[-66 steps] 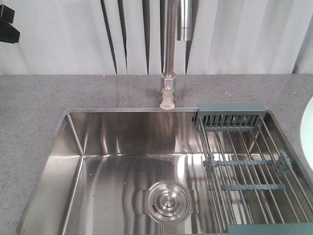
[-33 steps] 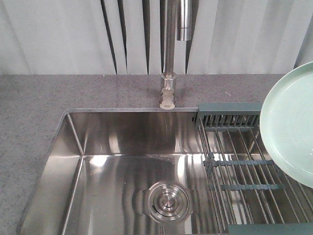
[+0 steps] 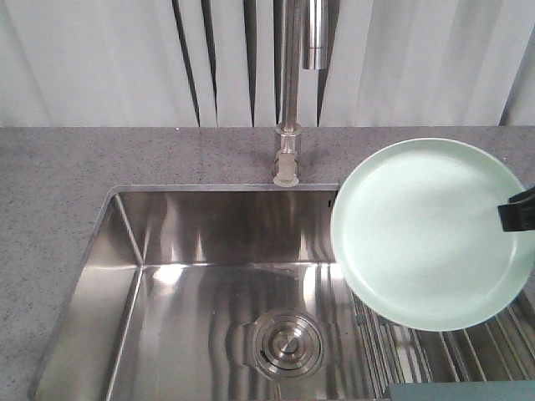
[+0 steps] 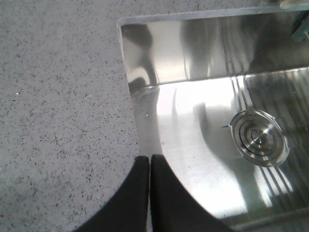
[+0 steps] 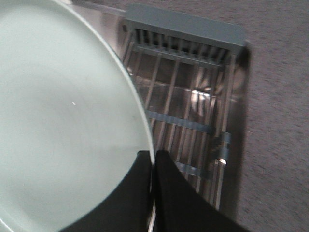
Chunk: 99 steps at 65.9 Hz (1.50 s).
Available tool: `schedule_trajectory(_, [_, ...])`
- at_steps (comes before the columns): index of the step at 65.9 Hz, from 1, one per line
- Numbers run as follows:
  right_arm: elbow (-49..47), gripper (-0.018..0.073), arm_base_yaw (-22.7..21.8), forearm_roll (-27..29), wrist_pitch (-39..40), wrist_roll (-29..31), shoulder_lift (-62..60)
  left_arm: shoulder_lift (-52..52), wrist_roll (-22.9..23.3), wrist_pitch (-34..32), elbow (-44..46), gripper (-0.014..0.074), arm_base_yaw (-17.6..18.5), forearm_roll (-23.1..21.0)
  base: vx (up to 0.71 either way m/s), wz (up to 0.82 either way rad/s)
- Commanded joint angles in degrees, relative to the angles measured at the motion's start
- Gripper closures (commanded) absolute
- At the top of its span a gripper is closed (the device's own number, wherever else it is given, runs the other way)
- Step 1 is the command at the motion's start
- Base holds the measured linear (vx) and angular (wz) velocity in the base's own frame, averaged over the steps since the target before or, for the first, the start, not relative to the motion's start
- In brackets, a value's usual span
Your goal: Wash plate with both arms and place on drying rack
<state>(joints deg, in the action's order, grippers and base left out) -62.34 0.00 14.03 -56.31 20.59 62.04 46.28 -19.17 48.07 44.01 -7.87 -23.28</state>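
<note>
Barely started, judging by the dry sink (image 3: 209, 225). Grips the pale mint-green plate (image 3: 430, 234) by its rim in the right end effector (image 5: 152, 154), clamped tight, at right of frame above the drying rack (image 5: 186, 30). Shows the left end effector (image 4: 149, 158) pressed closed and empty at the sink's left rim. Leaves rinsing under the faucet (image 3: 290, 83) and racking to do.

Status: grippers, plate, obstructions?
Left gripper shut, empty, at sink rim. Right gripper shut on plate rim, over rack. Nothing in the way.
</note>
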Motion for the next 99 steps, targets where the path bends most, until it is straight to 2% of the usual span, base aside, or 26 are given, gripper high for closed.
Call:
schedule_trajectory(1, [-1.53, 0.0563, -0.04, 8.73, 3.22, 6.68, 1.41, -1.28, -0.07, -3.36, 1.36, 0.0603, 0.05, -1.29, 0.00, 0.00])
schedule_trajectory(11, [-1.48, 0.0563, -0.04, 21.24, 1.23, 13.48, 4.69, -1.42, -0.07, -2.92, 1.36, 0.0603, 0.05, -1.29, 0.00, 0.00])
schedule_trajectory(16, [-1.48, 0.0563, -0.04, 25.29, 0.94, 15.35, 6.30, -1.42, -0.07, -2.93, 1.36, 0.0602, 0.05, -1.29, 0.00, 0.00])
schedule_trajectory(20, [-1.48, 0.0563, 0.93, 26.23, 0.70, 15.91, 7.60, -1.42, -0.07, -2.93, 1.36, 0.0602, 0.05, -1.29, 0.00, 0.00])
schedule_trajectory(30, [-1.48, 0.0563, 8.95, 24.85, 4.87, 13.74, 11.37, -1.42, -0.07, -2.93, 1.36, 0.0602, 0.05, -1.29, 0.00, 0.00])
schedule_trajectory(38, [-1.61, 0.0563, 15.62, 20.89, 12.01, 7.60, 14.58, -1.42, -0.07, -2.93, 1.36, 0.0602, 0.05, -1.29, 0.00, 0.00])
schedule_trajectory(43, [-2.24, 0.0563, 17.38, 17.72, 14.85, 2.08, 16.45, -1.42, -0.07, -2.93, 1.36, 0.0602, 0.05, -1.29, 0.00, 0.00])
schedule_trajectory(51, [-6.30, 0.0563, 17.96, 12.23, 17.81, -4.29, 19.47, -1.42, -0.07, -2.98, 1.36, 0.0602, 0.05, -1.29, 0.00, 0.00])
schedule_trajectory(61, [-12.50, 0.0563, 16.79, 3.30, 15.36, -11.82, 21.43, -1.42, -0.07, -2.93, 1.36, 0.0602, 0.05, -1.29, 0.00, 0.00])
schedule_trajectory(69, [-16.11, 0.0563, 15.25, -4.53, 7.72, -15.66, 21.42, -1.42, -0.07, -2.93, 1.36, 0.0602, 0.05, -1.24, 0.00, 0.00])
schedule_trajectory(77, [-17.11, 0.0563, 13.69, -9.16, 0.05, -16.76, 21.02, -1.42, -0.07, -2.93, 1.36, 0.0602, 0.05, -1.24, 0.00, 0.00])
schedule_trajectory(87, [-17.11, 0.0563, 13.70, -7.22, -9.86, -14.33, 19.24, -1.42, -0.07, -2.98, 1.36, 0.0602, 0.05, -1.25, 0.00, 0.00])
schedule_trajectory(99, [-17.11, 0.0563, 16.24, 3.32, -9.36, -10.56, 16.55, -1.42, -0.07, -2.98, 1.36, 0.0602, 0.05, -1.25, 0.00, 0.00])
